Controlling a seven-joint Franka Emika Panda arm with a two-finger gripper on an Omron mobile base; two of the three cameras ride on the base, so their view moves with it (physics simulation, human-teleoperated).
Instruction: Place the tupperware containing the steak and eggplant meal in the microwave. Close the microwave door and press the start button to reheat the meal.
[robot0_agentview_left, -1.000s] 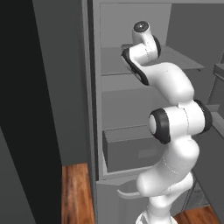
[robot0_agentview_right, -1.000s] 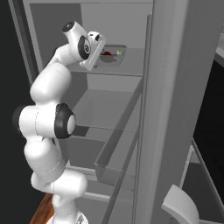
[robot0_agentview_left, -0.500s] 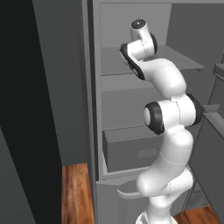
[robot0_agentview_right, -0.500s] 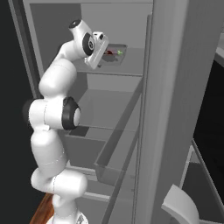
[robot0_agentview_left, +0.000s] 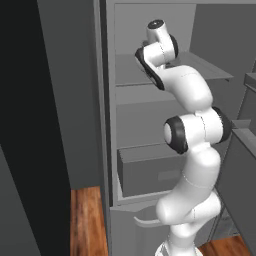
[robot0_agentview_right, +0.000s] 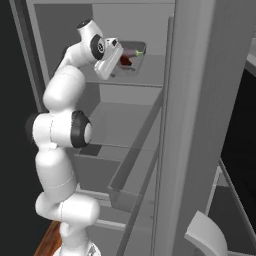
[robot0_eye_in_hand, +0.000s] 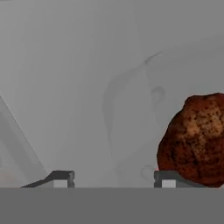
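Arm was stretched up to the top shelf (robot0_agentview_right: 135, 75) of a tall open grey cabinet (robot0_agentview_right: 195, 100), upper middle of the right base frame. Gripper (robot0_agentview_right: 118, 62) sat at the near rim of the tub (robot0_agentview_right: 134, 52), which was tipped up on that shelf in the upper centre. Food (robot0_agentview_right: 127, 58) was inside it, dark red-brown with a green bit.

In the hand view the fingertips (robot0_eye_in_hand: 61, 177) stood apart at the bottom edge, translucent tub wall (robot0_eye_in_hand: 131, 87) close ahead, brown lump (robot0_eye_in_hand: 194, 140) at lower right just above the right tip. Couldn't tell if the jaws were gripping the rim or merely straddling it.

Left base frame: arm blocked the hand; shelf (robot0_agentview_left: 127, 70) visible upper centre.
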